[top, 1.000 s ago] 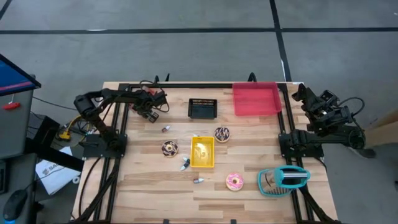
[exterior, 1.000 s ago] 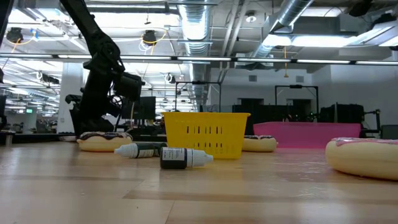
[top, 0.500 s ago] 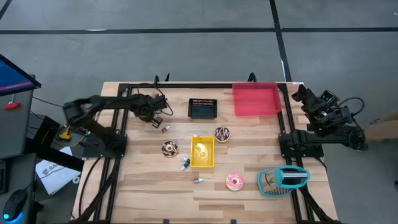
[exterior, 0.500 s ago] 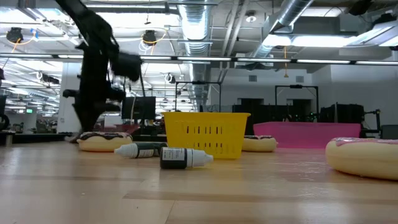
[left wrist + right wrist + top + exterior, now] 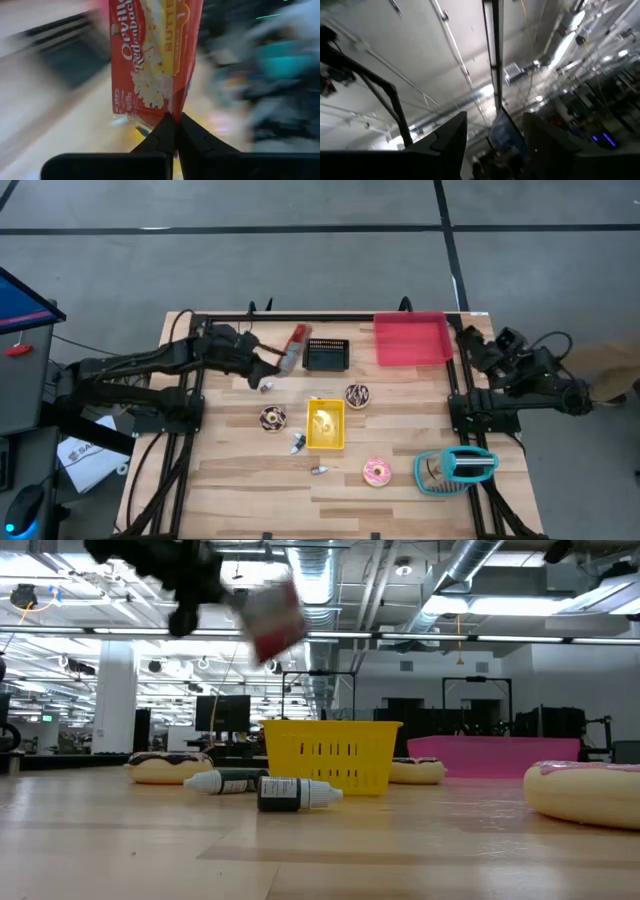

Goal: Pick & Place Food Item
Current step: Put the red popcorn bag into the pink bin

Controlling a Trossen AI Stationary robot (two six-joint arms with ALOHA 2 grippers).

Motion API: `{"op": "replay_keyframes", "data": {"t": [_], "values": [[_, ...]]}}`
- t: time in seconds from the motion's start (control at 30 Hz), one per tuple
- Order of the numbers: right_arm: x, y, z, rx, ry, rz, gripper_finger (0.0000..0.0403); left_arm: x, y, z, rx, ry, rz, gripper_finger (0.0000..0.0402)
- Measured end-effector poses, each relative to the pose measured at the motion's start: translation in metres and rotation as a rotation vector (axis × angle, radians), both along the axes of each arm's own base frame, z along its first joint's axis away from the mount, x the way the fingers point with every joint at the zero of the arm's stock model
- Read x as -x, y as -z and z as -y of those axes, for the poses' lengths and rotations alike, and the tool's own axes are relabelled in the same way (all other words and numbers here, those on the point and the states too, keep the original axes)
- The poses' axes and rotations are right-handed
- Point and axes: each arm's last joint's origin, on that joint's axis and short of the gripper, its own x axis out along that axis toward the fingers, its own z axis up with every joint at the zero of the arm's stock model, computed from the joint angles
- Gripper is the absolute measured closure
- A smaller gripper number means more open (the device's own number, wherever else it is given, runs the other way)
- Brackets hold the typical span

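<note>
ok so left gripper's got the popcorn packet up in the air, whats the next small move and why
Probably carry it right, still held up, toward the right gripper to hand it over. The left gripper is shut on the popcorn packet, lifted clear of the table beside the black basket. The right gripper waits open at the table's right edge.

Table [image 5: 220,490]: tray [image 5: 412,338] at far right corner; crate [image 5: 326,354] left of it. Basket [image 5: 325,425] at centre; donuts [image 5: 272,418] left, [image 5: 357,395] behind, [image 5: 377,471] toward near edge. Popcorn bag [image 5: 293,348] above table, left of crate.
</note>
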Motion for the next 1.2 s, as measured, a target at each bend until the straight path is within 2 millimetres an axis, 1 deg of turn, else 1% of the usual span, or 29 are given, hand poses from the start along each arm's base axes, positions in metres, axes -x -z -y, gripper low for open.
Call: {"op": "replay_keyframes", "data": {"t": [0.13, 0.3, 0.37, 0.5, 0.6, 0.7, 0.8, 0.9, 0.97, 1.03, 1.1, 1.2], "values": [[-0.018, -0.017, 0.0, 0.01, -0.019, -0.159, 0.0191, -0.018, -0.018, 0.011, 0.027, 0.118, 0.237, 0.0401], [-0.037, -0.038, 0.0, -0.02, -0.037, -0.319, 0.0152, -0.043, -0.029, 0.017, 0.049, 0.154, 0.446, 0.0401], [-0.044, -0.048, 0.0, -0.022, -0.04, -0.343, 0.0139, -0.059, -0.036, 0.02, 0.04, 0.175, 0.482, 0.0401], [-0.059, -0.059, 0.0, -0.027, -0.091, -0.382, 0.0128, -0.095, -0.047, 0.031, -0.019, 0.241, 0.489, 0.0401], [-0.066, -0.065, 0.001, -0.05, -0.109, -0.392, 0.0127, -0.117, -0.064, 0.037, -0.059, 0.276, 0.55, 0.0401], [-0.07, -0.065, 0.002, -0.059, -0.107, -0.402, 0.0127, -0.129, -0.081, 0.042, -0.09, 0.303, 0.604, 0.0401], [-0.069, -0.066, 0.003, -0.058, -0.105, -0.385, 0.0127, -0.138, -0.091, 0.045, -0.113, 0.312, 0.637, 0.0401], [-0.068, -0.07, 0.002, -0.048, -0.115, -0.346, 0.0127, -0.146, -0.096, 0.046, -0.134, 0.316, 0.659, 0.0401], [-0.067, -0.073, 0.002, -0.037, -0.128, -0.323, 0.0127, -0.152, -0.094, 0.046, -0.134, 0.317, 0.656, 0.0401], [-0.068, -0.073, 0.002, -0.036, -0.129, -0.32, 0.0127, -0.16, -0.088, 0.045, -0.112, 0.315, 0.647, 0.0401], [-0.071, -0.072, 0.002, -0.036, -0.129, -0.328, 0.0126, -0.166, -0.083, 0.045, -0.095, 0.31, 0.645, 0.0401], [-0.075, -0.071, 0.002, -0.037, -0.131, -0.338, 0.0127, -0.171, -0.083, 0.045, -0.084, 0.308, 0.658, 0.0401]]}}
